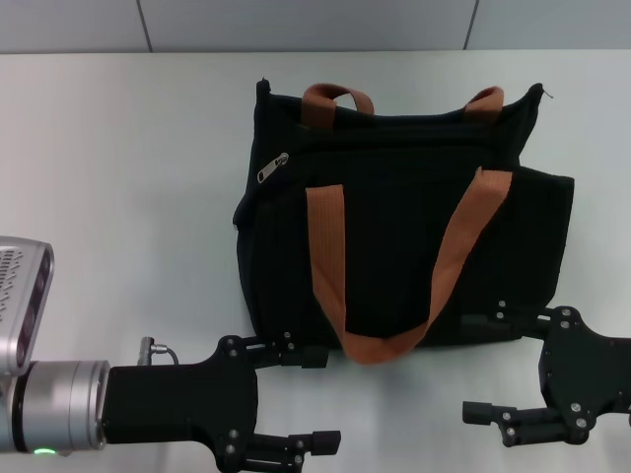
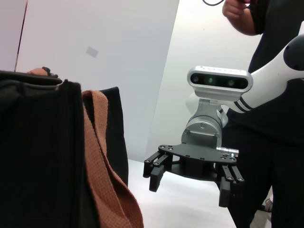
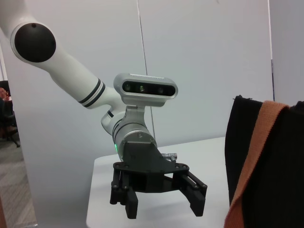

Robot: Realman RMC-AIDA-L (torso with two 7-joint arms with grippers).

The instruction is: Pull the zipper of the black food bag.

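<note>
A: Black fabric fills the middle of the white tabletop [image 1: 118,177]: the bag [image 1: 414,246] stands upright, 2 orange-brown straps [image 1: 330,266] looped across its near face and over its far edge.

B: And the zipper?

A: A small silver zipper [image 1: 273,168] sits near the bag's far left corner, on the zip line, angled toward the corner. Nothing touches it.

B: Where are the 2 arms?

A: Both at the near edge. The left tool [image 1: 317,398] hovers just off the bag's near left corner, its fingers spread wide, empty. The right tool [image 1: 483,367] sits at the near right corner, also spread and empty; its upper finger lies close against the bag's near edge, though contact cannot be judged.

B: Anything from the wrist cameras?

A: Each shows the opposite arm across the bag: the right tool [image 2: 190,183] and the left tool [image 3: 161,199], fingers parted. A person in dark clothing [image 2: 280,95] stands behind the right arm.
</note>
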